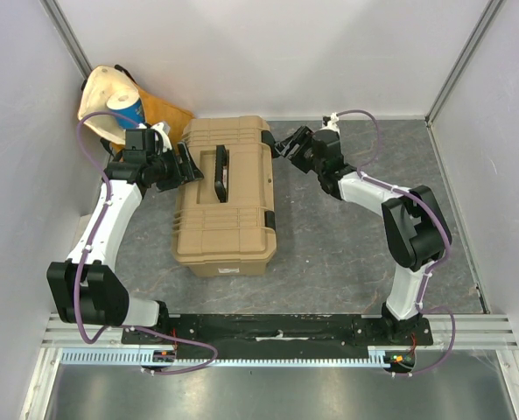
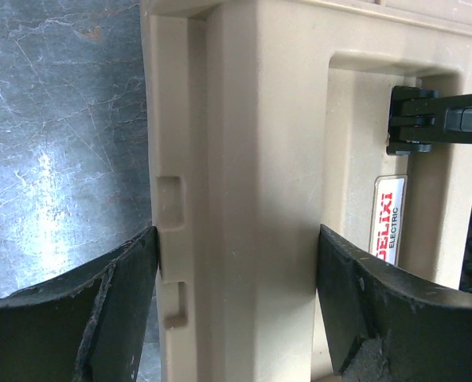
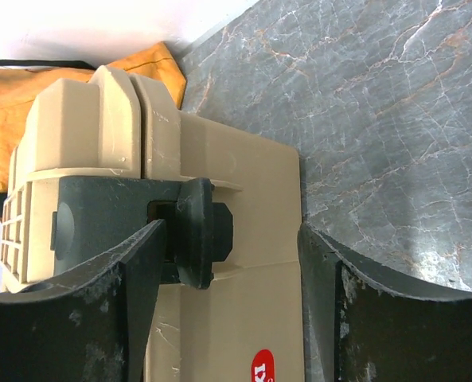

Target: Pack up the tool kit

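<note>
The tan toolbox (image 1: 228,206) lies shut left of the middle of the table, its black handle (image 1: 221,173) upright on the lid. My left gripper (image 1: 189,164) is open at the box's far left edge. In the left wrist view its jaws (image 2: 237,302) straddle the lid's left ridge (image 2: 259,159), with the handle's end (image 2: 450,119) to the right. My right gripper (image 1: 281,146) is open at the far right corner. In the right wrist view its jaws (image 3: 232,302) straddle the box's side (image 3: 251,199), next to a black latch (image 3: 196,231). Hammer, screwdriver, yellow-handled tool and knife are out of view.
A yellow-cream cloth bag (image 1: 110,101) with a blue item lies in the far left corner, behind my left arm; its orange cloth shows in the right wrist view (image 3: 76,87). White walls close in the grey marbled table (image 1: 347,245) on three sides.
</note>
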